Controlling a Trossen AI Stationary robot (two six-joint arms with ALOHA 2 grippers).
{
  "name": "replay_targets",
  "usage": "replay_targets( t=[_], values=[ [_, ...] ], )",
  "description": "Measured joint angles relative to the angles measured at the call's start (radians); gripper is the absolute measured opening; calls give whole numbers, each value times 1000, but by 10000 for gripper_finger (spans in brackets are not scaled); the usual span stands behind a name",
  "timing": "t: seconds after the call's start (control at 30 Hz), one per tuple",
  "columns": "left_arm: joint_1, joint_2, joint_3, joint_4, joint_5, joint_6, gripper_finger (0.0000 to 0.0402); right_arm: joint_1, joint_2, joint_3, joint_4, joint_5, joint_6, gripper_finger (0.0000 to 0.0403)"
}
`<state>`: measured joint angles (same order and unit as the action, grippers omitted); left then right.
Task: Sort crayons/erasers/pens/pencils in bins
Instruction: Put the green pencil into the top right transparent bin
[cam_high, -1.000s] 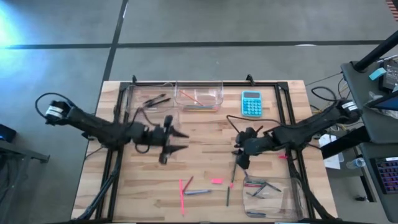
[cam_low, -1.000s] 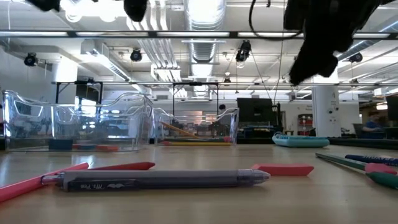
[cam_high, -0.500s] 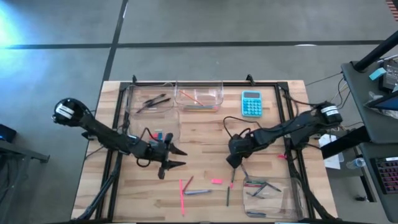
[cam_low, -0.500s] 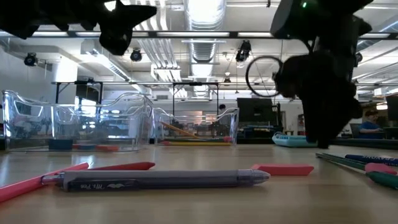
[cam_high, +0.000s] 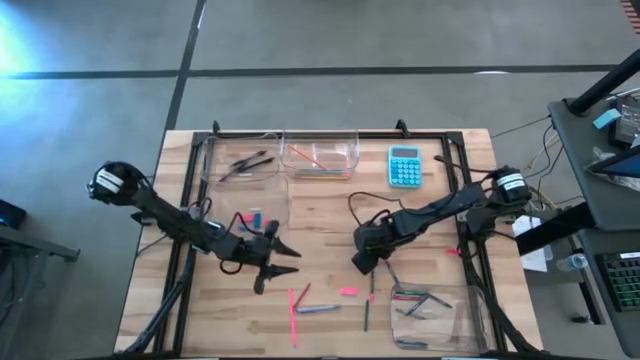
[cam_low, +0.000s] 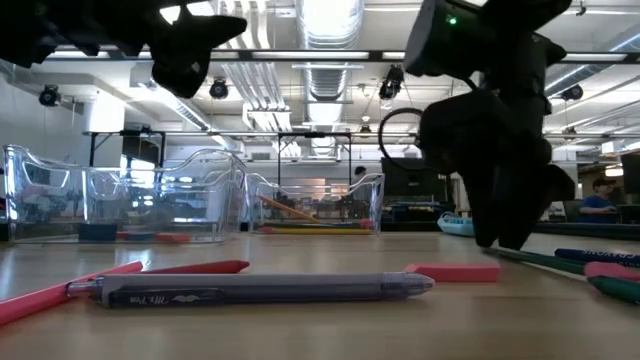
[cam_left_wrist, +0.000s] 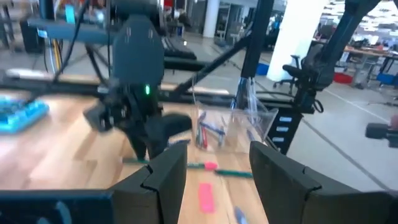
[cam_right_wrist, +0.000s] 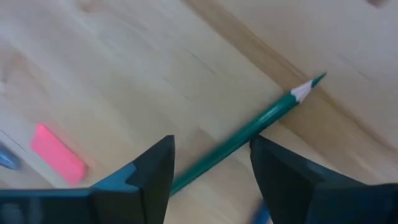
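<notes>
While the right hand (cam_high: 362, 262) hangs open low over the worktop (cam_high: 330, 215), the small pink block eraser (cam_high: 348, 291) lies at its 7 o'clock, apart; no readable writing. Left hand (cam_high: 285, 262) open.

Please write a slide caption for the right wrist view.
Open right gripper above a green sharpened pencil; flat pink eraser nearby.

A pink eraser (cam_high: 348, 291) lies flat on the wood, outside the clear bins (cam_high: 320, 156).
</notes>
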<state>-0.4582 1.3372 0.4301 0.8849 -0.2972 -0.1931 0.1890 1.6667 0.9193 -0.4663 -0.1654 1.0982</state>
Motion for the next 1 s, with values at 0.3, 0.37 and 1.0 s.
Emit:
replay_targets(
  t=[0.3, 0.37, 1.0],
  values=[
    [4, -92, 51, 5, -44, 240, 161, -2, 134, 139, -6, -22, -72, 196],
    [5, -122, 63, 5, -45, 276, 161, -2, 167, 169, -21, -22, -94, 196],
    [9, -208, 82, -57, -101, 445, 161, -11, 342, 336, -250, 26, -304, 175]
  ],
)
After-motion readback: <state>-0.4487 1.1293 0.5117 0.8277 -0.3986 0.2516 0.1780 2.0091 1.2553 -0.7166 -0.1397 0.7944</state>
